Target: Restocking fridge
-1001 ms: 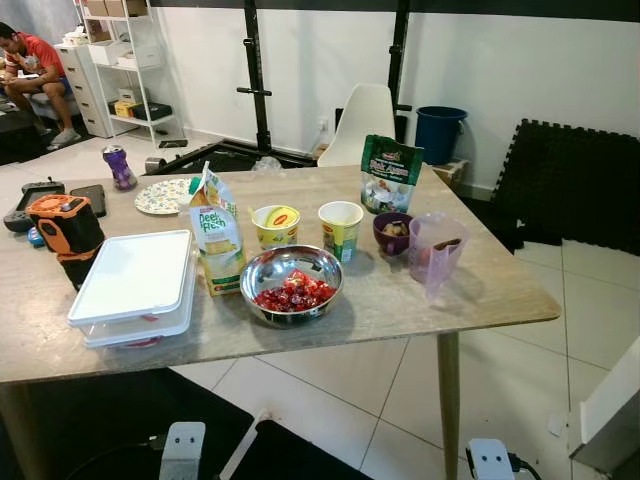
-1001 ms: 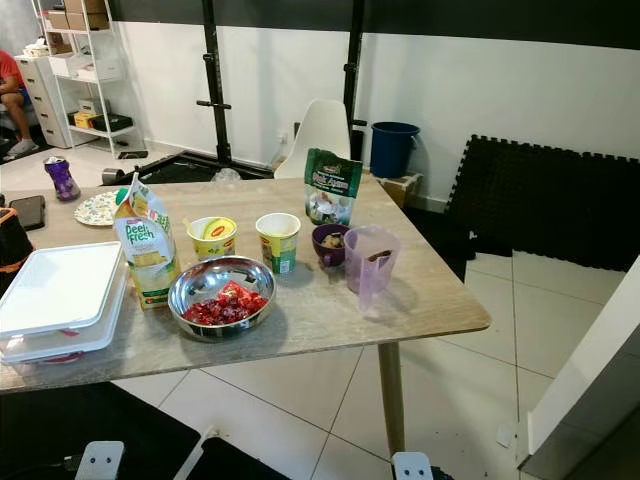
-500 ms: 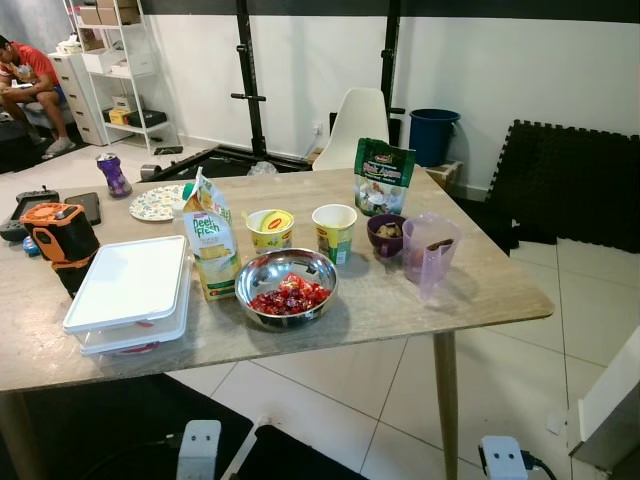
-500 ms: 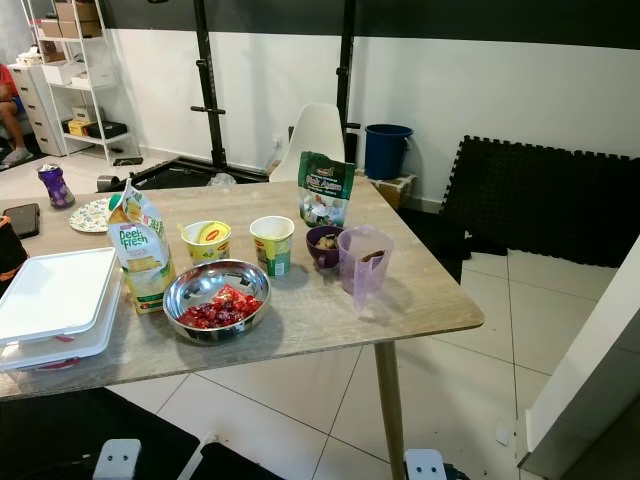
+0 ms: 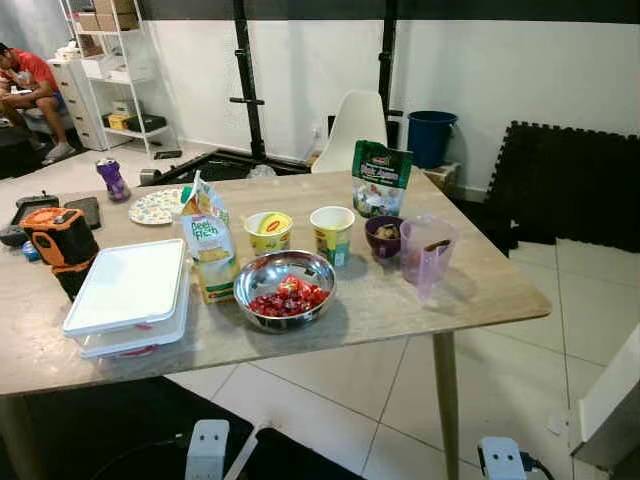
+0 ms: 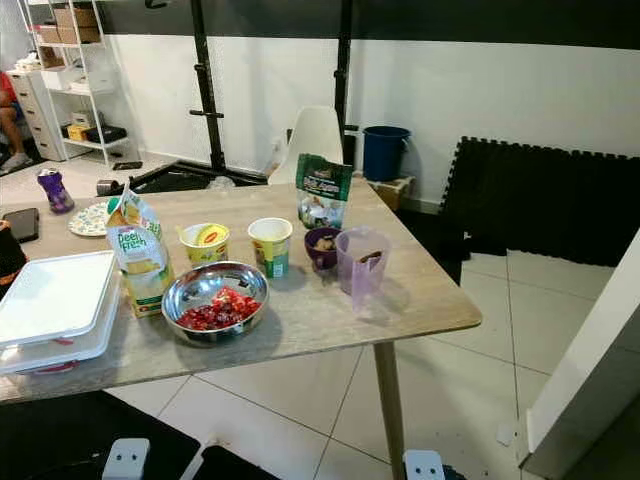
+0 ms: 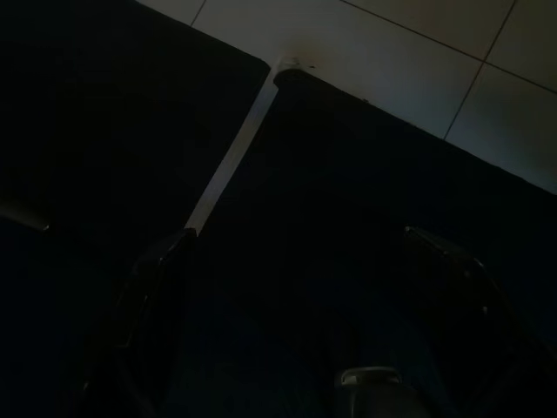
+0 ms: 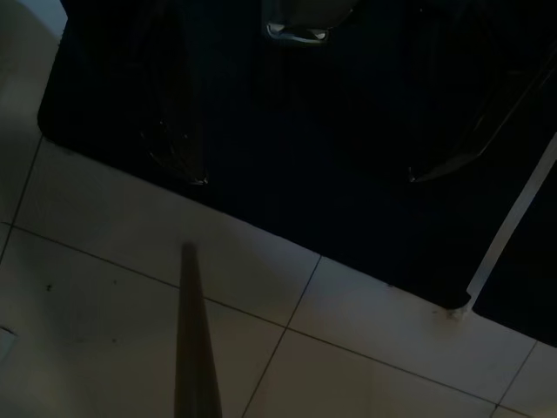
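Left eye view: groceries waiting on tabletop (image 5: 470, 290), juice carton (image 5: 208, 245) beside steel bowl (image 5: 285, 288); apparently approach stage, nothing picked yet.

Wrist views: left end effector (image 7: 305, 261) and right end effector (image 8: 305, 113) spread wide, empty, over floor; next, probably reaching for 1 item.

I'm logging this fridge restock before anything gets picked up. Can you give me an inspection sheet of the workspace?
Surface: wooden table, crowded.
Job's things: juice carton, two yellow cups, steel bowl of red food, lidded container, purple bowl, snack bag, purple pitcher.
Clutter: orange tool, patterned plate, purple can.
Grippers: left gripper and right gripper open, idle above floor.
Cables: black cable seen near white unit.
Surroundings: white chair, blue bin, seated person.
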